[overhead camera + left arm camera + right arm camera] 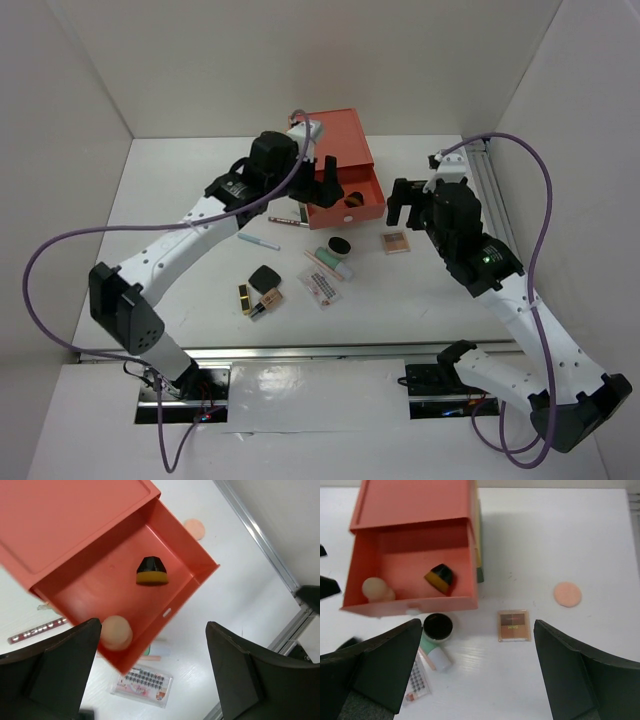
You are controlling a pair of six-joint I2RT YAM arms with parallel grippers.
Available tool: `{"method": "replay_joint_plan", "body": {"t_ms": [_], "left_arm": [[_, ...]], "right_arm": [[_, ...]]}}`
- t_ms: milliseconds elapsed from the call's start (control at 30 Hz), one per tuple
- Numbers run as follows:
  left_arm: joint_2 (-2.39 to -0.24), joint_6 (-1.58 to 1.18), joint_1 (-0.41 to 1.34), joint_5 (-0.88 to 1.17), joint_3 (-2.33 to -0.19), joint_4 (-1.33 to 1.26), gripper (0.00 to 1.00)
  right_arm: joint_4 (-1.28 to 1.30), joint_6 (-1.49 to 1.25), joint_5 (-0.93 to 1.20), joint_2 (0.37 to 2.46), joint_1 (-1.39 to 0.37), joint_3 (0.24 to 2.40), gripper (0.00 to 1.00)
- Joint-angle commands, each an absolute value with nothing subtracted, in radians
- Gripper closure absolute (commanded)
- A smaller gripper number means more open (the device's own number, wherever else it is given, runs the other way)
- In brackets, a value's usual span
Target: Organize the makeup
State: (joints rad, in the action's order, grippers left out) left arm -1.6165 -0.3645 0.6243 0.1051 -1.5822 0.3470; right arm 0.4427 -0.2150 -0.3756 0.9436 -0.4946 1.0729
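**A robotics lab test cell**

The white table (180, 190) is boxed in at the back and both sides by bare white panels (300, 60), like a purpose-built enclosure. Aluminium rails (330, 353) run along its near edge and right side. Two white-and-black robot arms, left (190, 235) and right (520, 300), are mounted at the near rail, with looping purple cables (497, 134) feeding them. The light is even and flat.

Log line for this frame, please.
left gripper: open over drawer | drawer: open, holds sponge, black-yellow piece | right gripper: open near palette | round pot: outside drawer
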Motion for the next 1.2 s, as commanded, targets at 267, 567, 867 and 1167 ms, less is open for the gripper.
{"method": "replay_joint_plan", "body": {"t_ms": [267,567,867,1167], "left_arm": [[-1.139,-0.593,0.627,-0.207,-1.159,0.492,0.0],[-0.806,-0.897,0.627,-0.359,-0.924,0.767,0.0],[-0.736,-0.951,0.627,-0.36,-0.853,0.827,0.0],[-0.776,-0.933,0.627,-0.351,-0.871,0.827,0.0]], "right_arm": [[0.474,0.04,0.08,0.989,-0.618,1.161,0.0],[0.443,0.098,-0.193,1.205,-1.152,1.141,0.0],[0.298,-0.084,-0.236,1.269,-1.221,0.935,0.0],[0.391,-0.471,-0.367,1.002,-0.929,0.611,0.0]]}}
